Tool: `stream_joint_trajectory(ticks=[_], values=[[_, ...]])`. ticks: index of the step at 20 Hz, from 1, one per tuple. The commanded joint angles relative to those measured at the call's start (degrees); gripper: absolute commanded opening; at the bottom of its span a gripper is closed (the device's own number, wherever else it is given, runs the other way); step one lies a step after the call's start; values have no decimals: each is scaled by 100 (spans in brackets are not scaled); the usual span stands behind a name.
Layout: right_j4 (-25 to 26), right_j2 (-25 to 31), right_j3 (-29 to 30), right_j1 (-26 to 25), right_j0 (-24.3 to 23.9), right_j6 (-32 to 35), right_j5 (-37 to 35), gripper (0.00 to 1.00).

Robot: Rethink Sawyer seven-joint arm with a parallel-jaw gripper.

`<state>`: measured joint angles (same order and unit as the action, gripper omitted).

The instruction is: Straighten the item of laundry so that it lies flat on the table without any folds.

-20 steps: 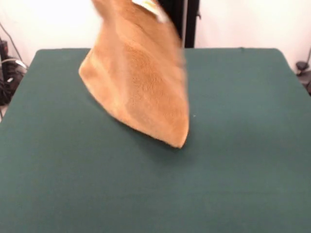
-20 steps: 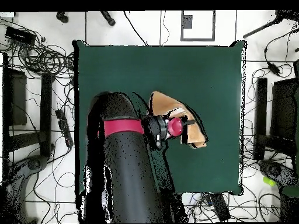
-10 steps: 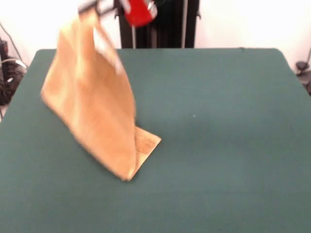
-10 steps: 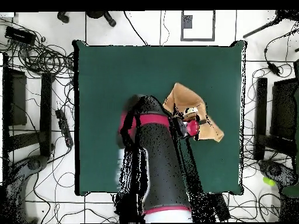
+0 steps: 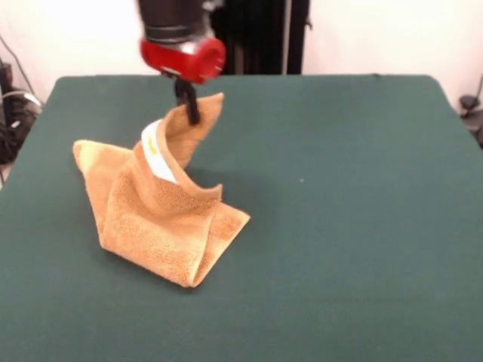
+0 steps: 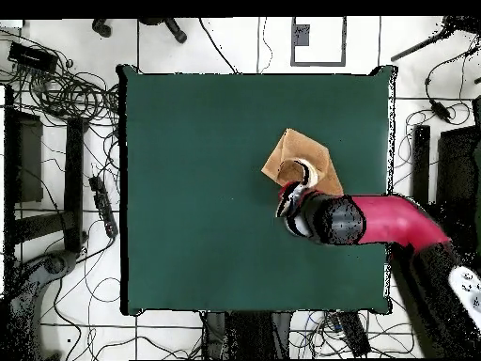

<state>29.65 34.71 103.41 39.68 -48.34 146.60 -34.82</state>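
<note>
Orange-tan towel [image 5: 155, 219] sits crumpled on the green desk [image 5: 355, 226], left of centre in the front view and toward the right side in the overhead view [image 6: 299, 162]. One corner is pulled up into a peak; the rest slumps in folds w/ a wide base on the felt. The bunch stands roughly upright, leaning a bit toward the far side. At desk level its base runs from a far-left corner to a near point at lower right. A white tag [image 5: 158, 151] shows on the raised strip, facing the front camera.

The tool [image 5: 188, 102], dark fingers under a red-and-black wrist, is pinched closed on the towel's top corner, holding it off the desk. In the overhead view the red arm [image 6: 376, 222] reaches in from the right, partly covering the towel.

Desk around the towel is bare felt. Cables [image 6: 66, 89] lie on the floor beyond the desk edges.
</note>
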Motion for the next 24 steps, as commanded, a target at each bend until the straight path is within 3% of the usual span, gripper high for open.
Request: stream_joint_trajectory(ticks=[1, 7, 12, 18, 24], values=[[-918, 2328, 1342, -540, -1045, -2020, -172, 0], [-554, 2547, 1235, -316, -1087, -1807, -380, 0], [-710, 3090, 1361, -303, -1256, -1666, -540, 0], [-804, 3235, 1503, 281, -1016, -793, -434, 0], [-1336, 3339, 1569, 1094, -841, -375, -1012, 0]])
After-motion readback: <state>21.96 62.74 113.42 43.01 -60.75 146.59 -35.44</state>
